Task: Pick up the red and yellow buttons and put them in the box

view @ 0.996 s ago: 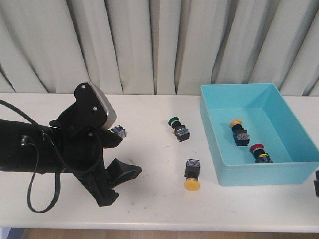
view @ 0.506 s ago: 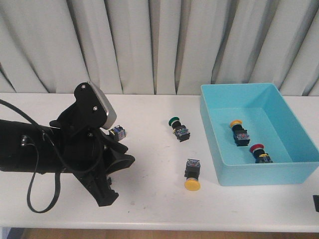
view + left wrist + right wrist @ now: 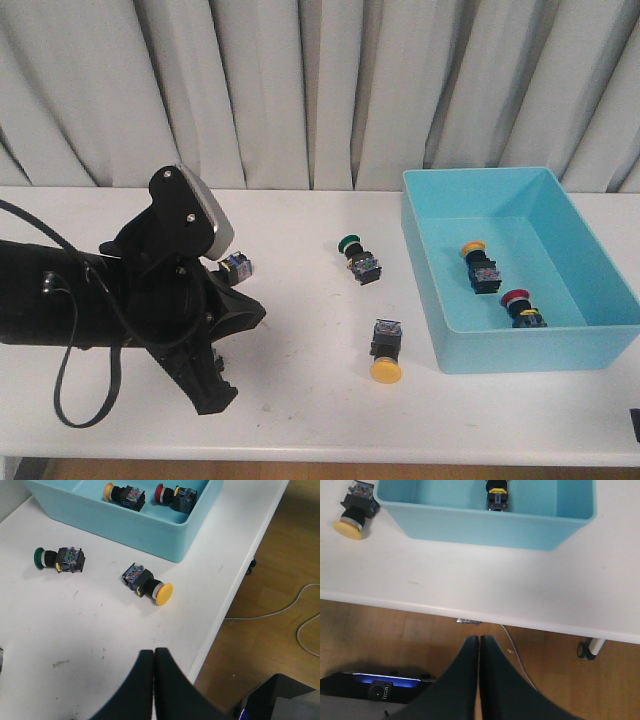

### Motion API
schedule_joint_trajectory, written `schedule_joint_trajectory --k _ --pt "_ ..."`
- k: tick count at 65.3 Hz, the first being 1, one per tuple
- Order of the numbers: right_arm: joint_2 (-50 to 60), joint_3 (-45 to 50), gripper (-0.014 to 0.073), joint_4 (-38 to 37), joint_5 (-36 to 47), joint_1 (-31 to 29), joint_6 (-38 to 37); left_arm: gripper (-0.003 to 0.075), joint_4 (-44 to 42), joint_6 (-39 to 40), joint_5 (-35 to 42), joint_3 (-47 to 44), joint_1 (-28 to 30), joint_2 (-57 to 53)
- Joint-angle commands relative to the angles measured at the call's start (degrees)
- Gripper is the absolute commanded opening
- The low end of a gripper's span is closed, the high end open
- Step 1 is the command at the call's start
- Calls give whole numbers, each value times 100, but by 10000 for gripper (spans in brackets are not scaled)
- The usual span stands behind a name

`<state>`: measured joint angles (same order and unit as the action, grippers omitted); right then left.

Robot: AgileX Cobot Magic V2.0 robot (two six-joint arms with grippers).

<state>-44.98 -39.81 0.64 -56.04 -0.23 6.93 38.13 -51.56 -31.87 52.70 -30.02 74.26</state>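
A yellow button (image 3: 385, 368) lies on its side on the white table, just left of the turquoise box (image 3: 540, 350); it also shows in the left wrist view (image 3: 150, 584) and the right wrist view (image 3: 354, 515). Inside the box lie one yellow button (image 3: 478, 265) and one red button (image 3: 522, 306). My left gripper (image 3: 153, 652) is shut and empty, raised well above the table's front left (image 3: 220, 398), well apart from the loose yellow button. My right gripper (image 3: 479, 639) is shut and empty, off the table's front edge near the box.
A green-capped button (image 3: 358, 258) lies on the table left of the box. Another switch (image 3: 237, 266) sits behind my left arm with its cap hidden. Curtains hang behind the table. The table's front edge (image 3: 235, 585) is close to the yellow button.
My left gripper's jaws have closed from wide open to shut, with nothing between them. My right gripper has sunk lower at the right edge of the front view.
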Motion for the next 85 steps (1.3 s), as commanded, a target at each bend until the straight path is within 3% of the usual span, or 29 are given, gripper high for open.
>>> schedule_joint_trajectory --k 1,22,28,36,44,53,64,85 --pt "28 -137 -8 6 173 -14 7 -8 160 41 187 155 -27 -151" --pt "28 -137 -8 6 160 -14 7 -7 125 41 216 155 -27 -173" --pt "28 -137 -8 6 146 -14 7 -7 -253 227 299 155 -27 -261" --pt "28 -137 -8 6 68 -14 7 -7 -1915 2103 927 155 -27 -505" --pt "28 -137 -8 6 62 -14 7 -7 -3650 4009 986 155 42 -762" --pt "28 -137 -8 6 62 -14 7 -7 -4691 5267 756 144 357 -1102" --pt "28 -137 -8 6 62 -14 7 -7 -4782 5336 1150 -519 973 -1760" --pt "28 -137 -8 6 62 -14 7 -7 -4624 5603 2716 -3112 2210 -4274"
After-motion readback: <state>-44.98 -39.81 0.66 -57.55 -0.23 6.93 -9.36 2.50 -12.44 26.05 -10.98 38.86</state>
